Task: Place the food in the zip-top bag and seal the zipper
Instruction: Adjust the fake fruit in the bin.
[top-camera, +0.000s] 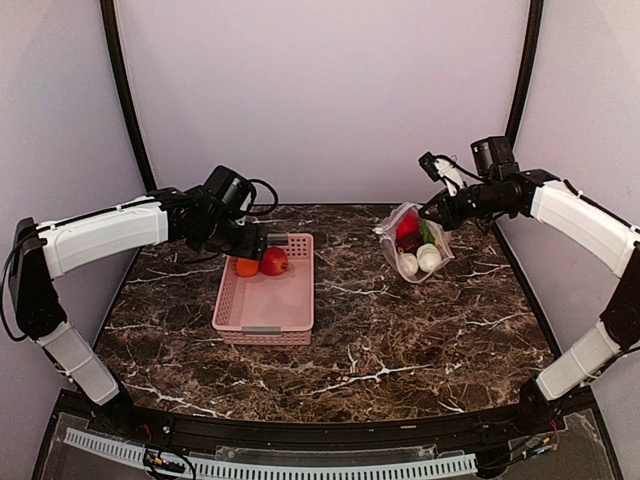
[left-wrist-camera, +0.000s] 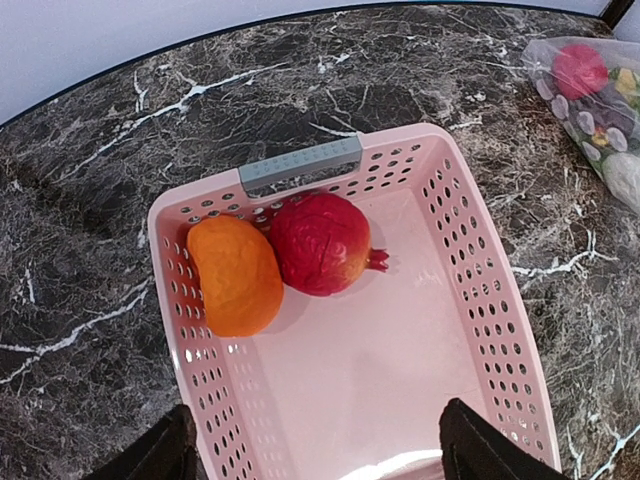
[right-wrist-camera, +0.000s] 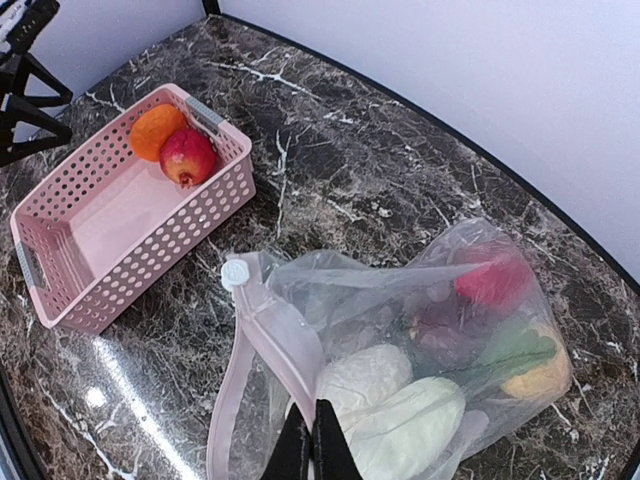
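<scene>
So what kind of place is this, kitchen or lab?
Probably a robot test booth: two arms at a marble-look table, plain enclosing walls, toy food in a pink basket and zip-top bag.

Two food pieces (top-camera: 274, 262) lie at the basket's (top-camera: 265, 305) far end — the bag (top-camera: 415, 240) well to its right.

Dark brown marble-patterned table (top-camera: 400, 340) with white veins. A pink slotted basket (top-camera: 262, 335) sits on it, directly beneath and ahead of the spread left fingers (left-wrist-camera: 160, 455). A clear zip-top bag (top-camera: 415, 245) hangs from the pinched right fingers (right-wrist-camera: 330, 455), well apart from the basket.
</scene>
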